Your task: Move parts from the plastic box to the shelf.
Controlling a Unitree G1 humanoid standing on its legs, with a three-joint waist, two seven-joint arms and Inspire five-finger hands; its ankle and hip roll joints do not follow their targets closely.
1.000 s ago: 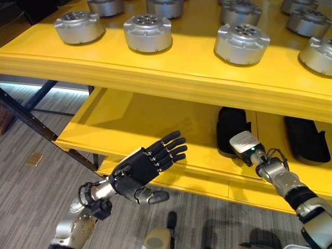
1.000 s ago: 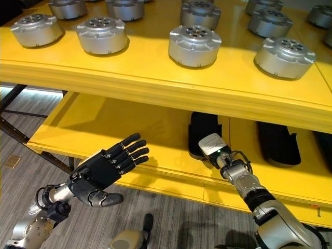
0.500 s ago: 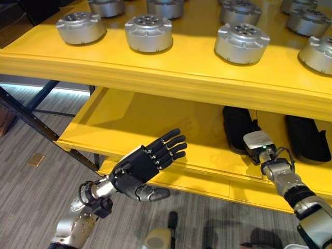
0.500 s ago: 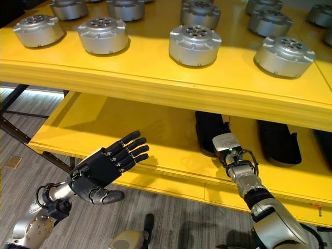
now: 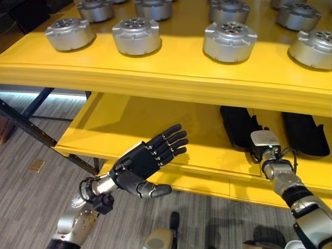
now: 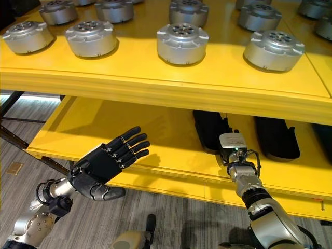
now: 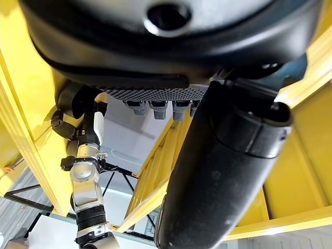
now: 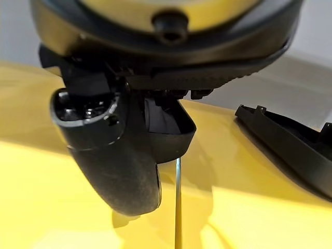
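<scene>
My right hand (image 8: 119, 161) reaches into the lower yellow shelf (image 5: 135, 124), under the upper board. Its thumb and fingers are spread open at a long black part (image 5: 233, 122) that rests on that shelf; the same part shows behind the thumb (image 8: 167, 129). A second black part (image 5: 306, 132) lies on the shelf just to the right, apart from it. My left hand (image 5: 142, 163) hovers in front of the lower shelf's edge, fingers straight and spread, holding nothing.
Several round silver parts stand on the upper yellow shelf (image 5: 171, 78), among them one (image 5: 230, 41) above my right hand and one (image 5: 136, 36) further left. Dark frame struts (image 5: 31, 111) slope down at the left. Grey carpet lies below.
My right hand has slid to the right along the lower shelf with the black part. The camera has shifted a little. The left hand has stayed nearly still.
</scene>
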